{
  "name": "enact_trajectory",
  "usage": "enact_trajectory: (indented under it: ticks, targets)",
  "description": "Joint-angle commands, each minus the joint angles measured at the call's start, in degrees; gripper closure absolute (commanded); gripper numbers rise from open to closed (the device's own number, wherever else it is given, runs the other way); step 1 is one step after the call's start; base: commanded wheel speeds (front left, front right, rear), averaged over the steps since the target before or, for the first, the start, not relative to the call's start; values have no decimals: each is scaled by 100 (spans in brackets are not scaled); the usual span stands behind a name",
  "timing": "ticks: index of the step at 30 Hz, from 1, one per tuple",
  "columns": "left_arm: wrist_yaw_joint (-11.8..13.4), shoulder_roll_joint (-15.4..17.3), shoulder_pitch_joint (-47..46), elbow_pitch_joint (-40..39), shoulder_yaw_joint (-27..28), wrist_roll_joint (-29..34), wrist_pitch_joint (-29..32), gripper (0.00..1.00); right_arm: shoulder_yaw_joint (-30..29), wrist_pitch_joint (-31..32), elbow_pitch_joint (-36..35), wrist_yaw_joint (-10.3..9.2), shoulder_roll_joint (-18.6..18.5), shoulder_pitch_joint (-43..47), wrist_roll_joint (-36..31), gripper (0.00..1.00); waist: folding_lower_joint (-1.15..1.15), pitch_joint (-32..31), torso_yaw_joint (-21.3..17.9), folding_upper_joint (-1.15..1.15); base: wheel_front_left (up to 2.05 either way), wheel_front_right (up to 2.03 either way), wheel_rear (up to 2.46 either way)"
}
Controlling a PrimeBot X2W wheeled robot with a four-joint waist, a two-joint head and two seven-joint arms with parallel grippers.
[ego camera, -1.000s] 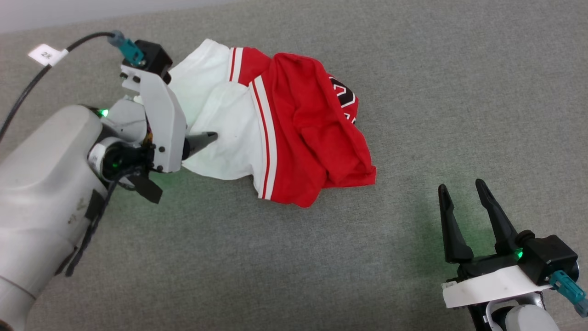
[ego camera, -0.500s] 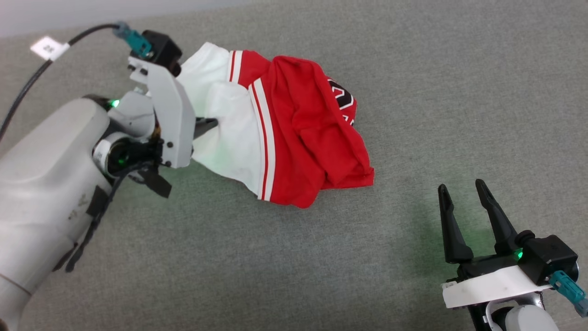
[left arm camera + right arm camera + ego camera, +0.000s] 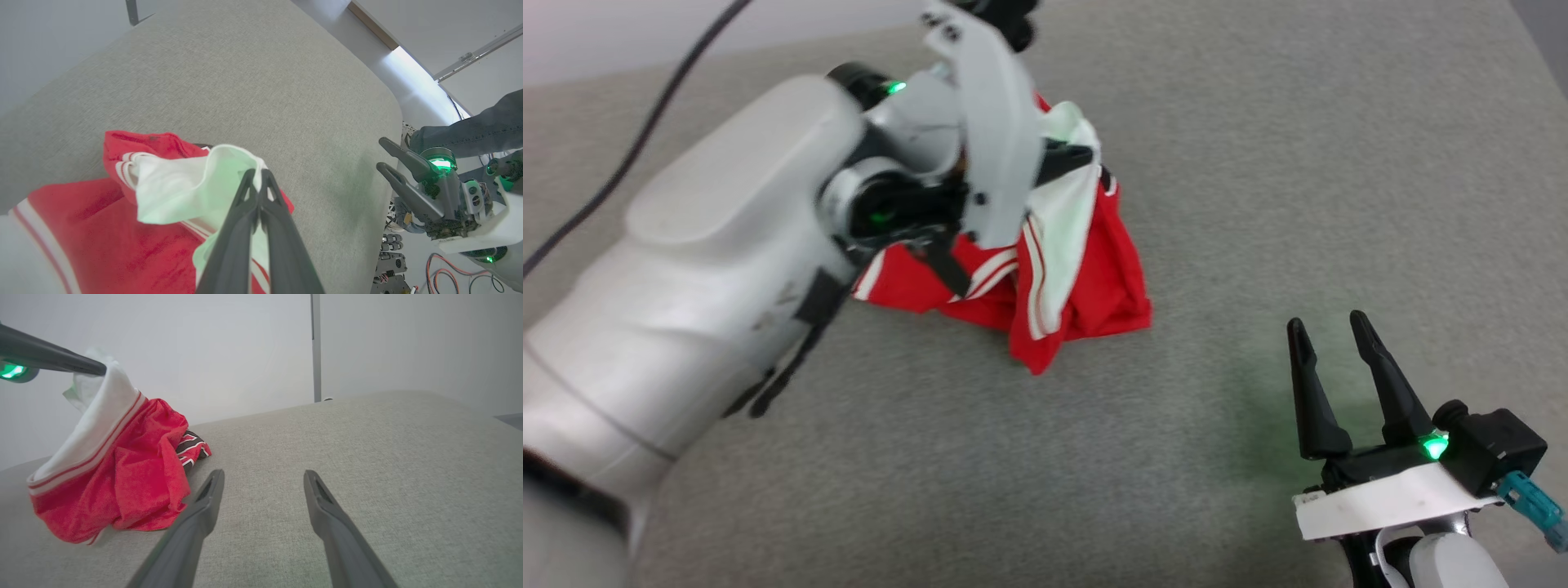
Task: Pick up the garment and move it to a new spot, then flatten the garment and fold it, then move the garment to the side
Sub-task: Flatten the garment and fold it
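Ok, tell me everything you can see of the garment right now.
The garment is a soft red T-shirt with a white sleeve, red-and-white striped trim and a black-and-white print peeking out behind. It is bunched. The left claw, shut, pinches the white sleeve and holds it raised; the lower red folds rest on the grey padded surface. The right claw is apart from it.

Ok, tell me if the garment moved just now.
Yes. The left gripper, shut on the garment, has lifted its white sleeve off the grey cushion.
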Motion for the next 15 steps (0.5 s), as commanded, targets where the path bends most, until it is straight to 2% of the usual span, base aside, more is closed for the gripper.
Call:
enact_trajectory:
  ticks: [1, 10, 15]
  targets:
    - [-11, -124, -139, 90, -78, 88, 7, 100, 47, -24, -7, -8, 7, -67, 99, 0, 0, 191, -331, 0, 0, 0, 0]
    - [-11, -962, -676, 1027, -603, 497, -215, 100, 223, -24, 37, -8, 11, -208, 732, 0, 0, 669, -1269, 0, 0, 0, 0]
    - [-11, -1224, -811, 1486, -743, 576, -614, 100, 352, -23, 58, -8, 11, -290, 1000, 0, 0, 865, -1668, 0, 0, 0, 0]
